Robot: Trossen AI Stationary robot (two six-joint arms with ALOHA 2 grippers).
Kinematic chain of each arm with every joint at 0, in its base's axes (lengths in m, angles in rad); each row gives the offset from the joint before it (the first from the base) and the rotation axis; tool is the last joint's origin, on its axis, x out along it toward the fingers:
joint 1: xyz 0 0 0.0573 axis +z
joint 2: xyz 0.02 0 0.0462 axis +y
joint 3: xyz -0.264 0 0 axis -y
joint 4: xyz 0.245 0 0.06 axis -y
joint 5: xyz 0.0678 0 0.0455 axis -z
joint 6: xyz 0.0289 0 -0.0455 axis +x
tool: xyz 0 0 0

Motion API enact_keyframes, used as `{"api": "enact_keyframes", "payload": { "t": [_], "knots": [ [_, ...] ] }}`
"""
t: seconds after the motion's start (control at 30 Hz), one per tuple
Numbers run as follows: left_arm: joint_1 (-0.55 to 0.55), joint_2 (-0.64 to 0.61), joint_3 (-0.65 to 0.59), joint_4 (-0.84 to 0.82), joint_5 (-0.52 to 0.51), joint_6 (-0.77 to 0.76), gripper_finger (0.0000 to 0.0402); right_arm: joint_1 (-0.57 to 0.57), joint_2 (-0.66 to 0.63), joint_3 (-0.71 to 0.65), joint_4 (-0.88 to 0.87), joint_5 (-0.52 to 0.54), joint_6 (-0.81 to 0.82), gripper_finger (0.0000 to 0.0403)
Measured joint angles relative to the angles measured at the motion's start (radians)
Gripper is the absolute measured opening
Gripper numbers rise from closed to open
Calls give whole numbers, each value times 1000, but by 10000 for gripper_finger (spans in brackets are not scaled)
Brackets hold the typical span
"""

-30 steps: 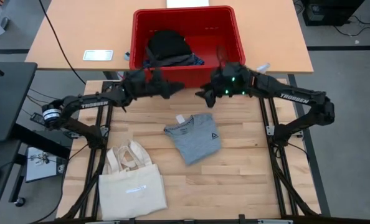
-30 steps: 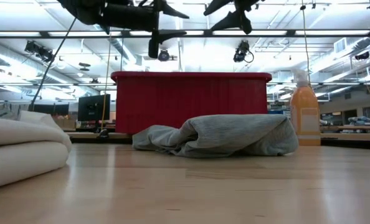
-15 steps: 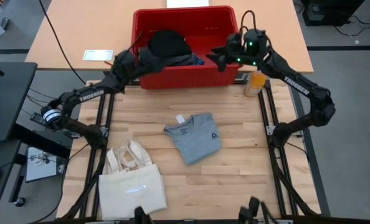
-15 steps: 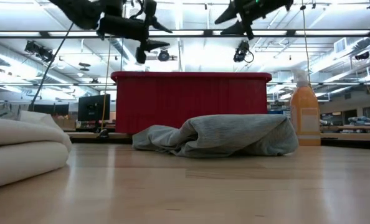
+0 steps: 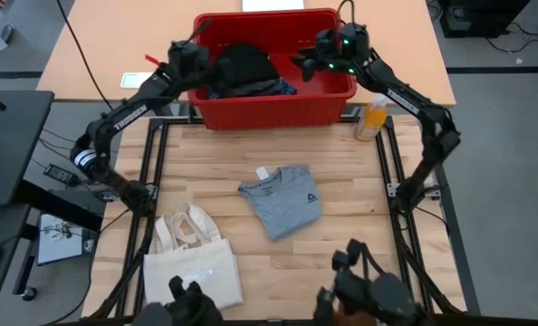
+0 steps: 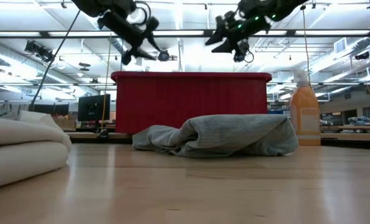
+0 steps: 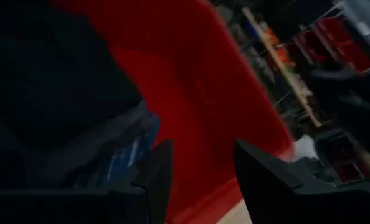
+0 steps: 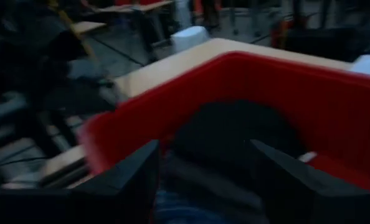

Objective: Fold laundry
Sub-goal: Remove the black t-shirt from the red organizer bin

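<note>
A red bin stands beyond the table's far edge and holds dark garments and a blue plaid piece. My left gripper hangs open over the bin's left part, pointing at the dark pile. My right gripper hangs open over the bin's right part, with the pile ahead of its fingers. In the low view both grippers are above the bin's rim. A light grey top lies folded flat on the table's middle.
A cream tote bag lies at the table's near left. An orange bottle stands by the bin's right corner. Dark shapes show at the table's near edge. Bare wood surrounds the grey top.
Both grippers have swung from above the table's far part toward the far edge and now hang over the red bin, the left to its left side, the right to its right side. The grey top has kept still.
</note>
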Motion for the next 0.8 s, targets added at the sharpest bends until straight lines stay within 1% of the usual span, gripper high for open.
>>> {"api": "enact_keyframes", "payload": {
  "t": [0.13, 0.3, 0.43, 0.5, 0.63, 0.8],
  "knots": [
    [12, 47, 0, 21, 8, -12, 171, -5, 108, 78, -1, 17, -18, 246],
    [26, 127, 0, 82, -3, -104, 171, -10, 228, 141, -5, -3, -23, 246],
    [33, 185, 0, 177, -43, -172, 174, -11, 280, 166, 4, -25, -8, 249],
    [40, 206, 0, 196, -57, -223, 180, -11, 295, 166, 10, -27, -4, 250],
    [68, 235, 0, 159, -72, -291, 207, -11, 299, 165, 7, -22, -7, 250],
    [84, 237, 0, 136, -80, -236, 272, -11, 296, 166, 17, -28, 0, 250]
  ]
}}
